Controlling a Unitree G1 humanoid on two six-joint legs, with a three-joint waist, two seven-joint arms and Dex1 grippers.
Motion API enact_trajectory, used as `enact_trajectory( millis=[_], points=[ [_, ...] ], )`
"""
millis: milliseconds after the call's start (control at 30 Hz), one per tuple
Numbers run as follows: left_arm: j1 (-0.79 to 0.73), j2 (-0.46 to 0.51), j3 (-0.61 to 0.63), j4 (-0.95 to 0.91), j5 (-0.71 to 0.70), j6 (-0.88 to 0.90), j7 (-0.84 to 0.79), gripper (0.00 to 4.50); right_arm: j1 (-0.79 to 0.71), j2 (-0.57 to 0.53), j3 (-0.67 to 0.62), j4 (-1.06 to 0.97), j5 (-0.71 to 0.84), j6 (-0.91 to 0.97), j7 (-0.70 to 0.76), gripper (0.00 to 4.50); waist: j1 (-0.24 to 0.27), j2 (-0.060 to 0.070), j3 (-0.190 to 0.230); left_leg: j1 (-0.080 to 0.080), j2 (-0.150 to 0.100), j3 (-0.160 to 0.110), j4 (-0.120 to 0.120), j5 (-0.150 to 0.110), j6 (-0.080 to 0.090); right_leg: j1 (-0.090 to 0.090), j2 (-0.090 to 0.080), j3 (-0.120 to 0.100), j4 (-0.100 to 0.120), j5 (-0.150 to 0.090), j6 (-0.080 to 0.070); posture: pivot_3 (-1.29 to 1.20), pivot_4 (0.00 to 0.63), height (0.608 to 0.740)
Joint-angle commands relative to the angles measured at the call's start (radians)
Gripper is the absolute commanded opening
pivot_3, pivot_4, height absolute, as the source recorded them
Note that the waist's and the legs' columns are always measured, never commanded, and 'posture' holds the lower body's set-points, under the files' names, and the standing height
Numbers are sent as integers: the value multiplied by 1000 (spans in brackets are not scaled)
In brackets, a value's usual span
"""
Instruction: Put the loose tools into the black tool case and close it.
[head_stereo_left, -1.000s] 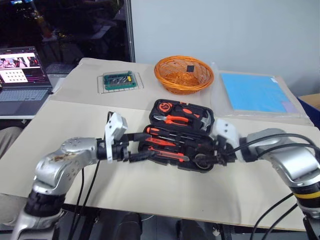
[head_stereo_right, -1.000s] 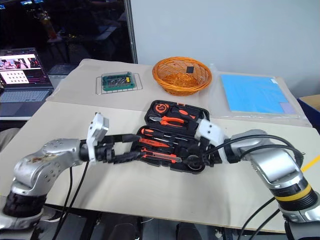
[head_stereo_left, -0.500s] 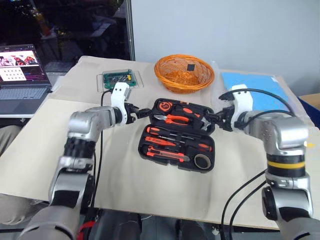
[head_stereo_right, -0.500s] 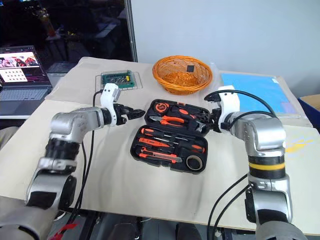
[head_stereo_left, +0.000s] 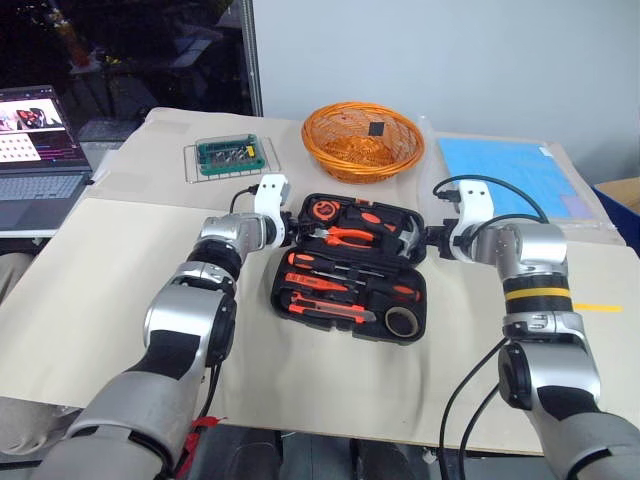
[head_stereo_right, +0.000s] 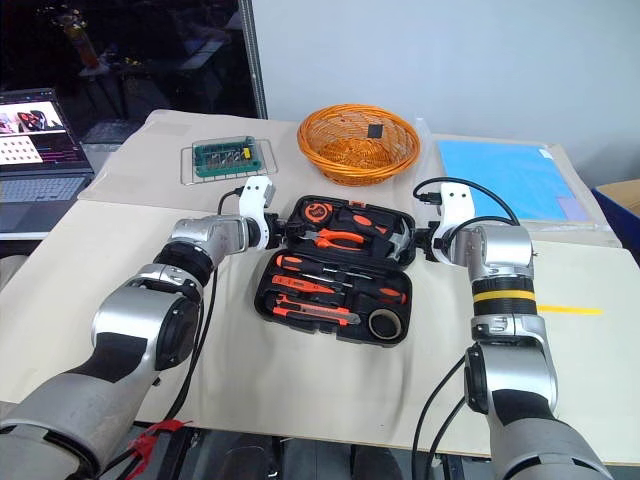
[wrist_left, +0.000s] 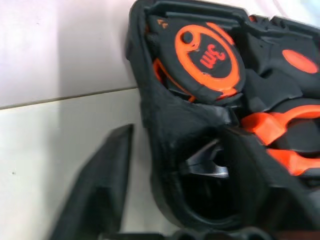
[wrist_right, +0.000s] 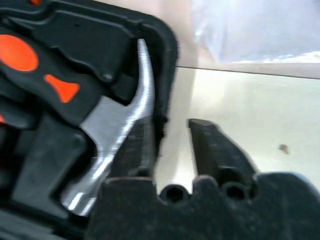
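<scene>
Both grippers are reaching to the far half of the black tool case (head_stereo_left: 352, 268), which is lying open on the table (head_stereo_left: 90, 270) in front of the orange wicker basket (head_stereo_left: 363, 140). On the wrist view, the left gripper (head_stereo_left: 290, 228) is straddling the case's left far rim, one finger (wrist_left: 100, 190) outside on the table and the other mostly hidden inside the case, so its jaws are standing apart around the wall. The right gripper (head_stereo_left: 432, 240) is doing the same at the right far corner, its fingers (wrist_right: 212, 150) only narrowly parted; whether either is actually pinching the rim is hard to make out.

Compared with a second ago, both arms are now stretched out to the far half rather than crowding the near half, and the near tools are no longer covered.

Counting inside the case: three slim screwdrivers (head_stereo_left: 345, 283), one utility knife (head_stereo_left: 335, 312) and one tape roll (head_stereo_left: 403, 322) are sitting in the near half; one tape measure (wrist_left: 207, 55), one pair of pliers (head_stereo_left: 345, 237) and one hammer (wrist_right: 120, 130) are sitting in the far half. Left of the basket one green case of small metal bits is lying, and right of it one blue sheet (head_stereo_left: 510, 175). One laptop (head_stereo_left: 35, 150) is sitting far left of the case, cut off by the frame.
</scene>
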Motion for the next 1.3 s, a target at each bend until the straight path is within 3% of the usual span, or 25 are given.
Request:
enact_trajectory(
  millis=[33,133,400,533,700,833,1000,1133,1300],
  points=[
    [-42,15,70,12,-21,8,-11,848,-10,-4,-22,28,10,6,12,0,1,0,0,0,0,0,0,1,0,0,0,0,1,0,0,0,150,740],
    [-50,18,117,12,-41,51,-48,56,-4,-12,-15,-5,22,33,37,0,0,0,0,0,0,-1,0,1,0,0,0,0,2,0,0,0,150,740],
    [13,56,75,-141,-38,273,-253,56,127,-36,26,-380,113,206,131,0,-2,0,0,-5,-1,-1,-3,1,0,-8,0,0,6,0,0,0,150,740],
    [183,91,7,-511,-87,478,-313,56,216,-47,51,-586,151,205,174,0,-12,1,0,-5,0,-1,-3,1,0,-9,0,0,7,0,0,0,150,740],
    [429,118,50,-999,-168,598,-231,56,304,-46,71,-709,112,51,188,0,-27,1,0,-3,0,-1,-2,3,-2,-8,0,1,7,0,-1,0,150,740],
    [519,108,64,-1163,-150,487,-176,56,326,1,31,-701,125,-151,221,0,-25,1,1,-2,0,-1,0,4,-2,-6,0,1,8,0,-1,0,150,740],
    [554,90,15,-1150,-41,169,-136,56,267,1,72,-590,48,-365,240,0,-21,1,1,-1,0,-1,1,7,0,-6,0,1,8,3,-2,0,150,740],
    [651,142,-63,-1158,77,-213,-202,56,373,-29,60,-635,41,-566,324,0,-10,1,1,-2,0,-1,-1,7,-1,-7,0,1,7,4,-2,0,150,740],
    [732,203,-133,-1063,218,-529,-185,56,607,-75,65,-777,-22,-766,354,0,13,1,1,-2,0,0,-4,6,0,-7,0,1,5,3,-2,0,150,740]
  ],
)
